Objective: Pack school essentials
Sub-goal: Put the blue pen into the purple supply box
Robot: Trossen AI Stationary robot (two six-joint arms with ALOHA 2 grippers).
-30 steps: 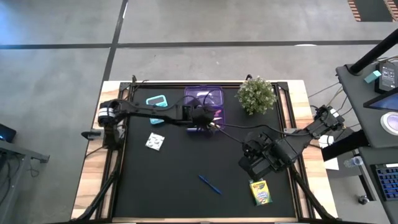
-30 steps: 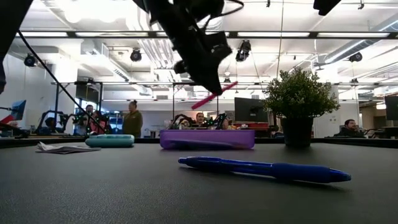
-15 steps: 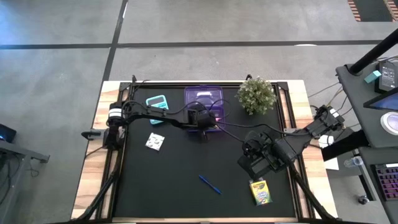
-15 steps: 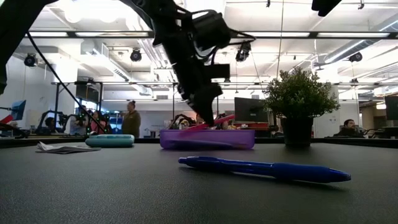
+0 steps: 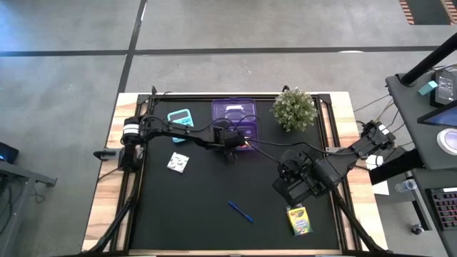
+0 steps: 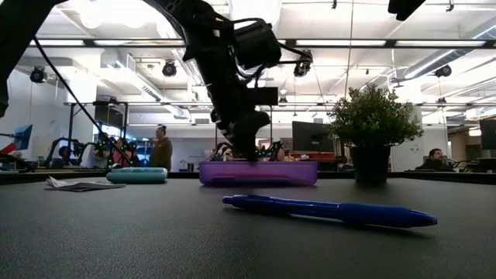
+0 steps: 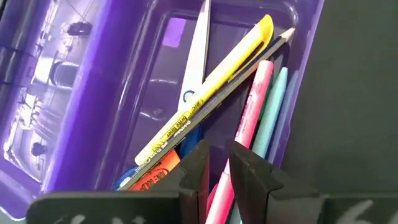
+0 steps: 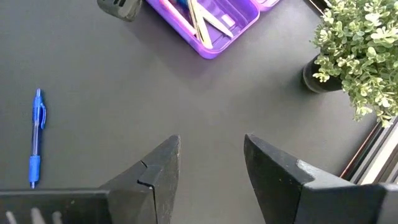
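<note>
My left gripper (image 5: 233, 140) reaches down into the open purple pencil case (image 5: 235, 114) at its near end and is slightly open just above a pink pen (image 7: 252, 109), which it has let go. The case also holds scissors (image 7: 198, 56), a yellow pen (image 7: 214, 90), a pencil and a light blue pen (image 7: 278, 102). My right gripper (image 5: 300, 180) is open and empty over the table's right half. A blue pen (image 5: 240, 211), a yellow-green crayon box (image 5: 300, 220) and a white patterned packet (image 5: 178, 163) lie flat on the black mat. My left gripper is slightly open over the pink pen near its lower end (image 7: 225, 186), coming from above and pointing down into the case. The fingers are just above the pen. The pen lies slanted among the other pens, its far end (image 7: 265, 67) toward the case wall.
A potted green plant (image 5: 295, 108) stands at the far right beside the case. A teal calculator (image 5: 180, 116) lies to the left of the purple case. Wooden table edges (image 5: 107, 185) frame the mat. The mat's near left part (image 5: 178, 214) is bare.
My left gripper has gone down with the pink pen from above the purple case into it. The pen was held tilted in the air and now lies inside the case among the other pens. My right arm has kept still.
</note>
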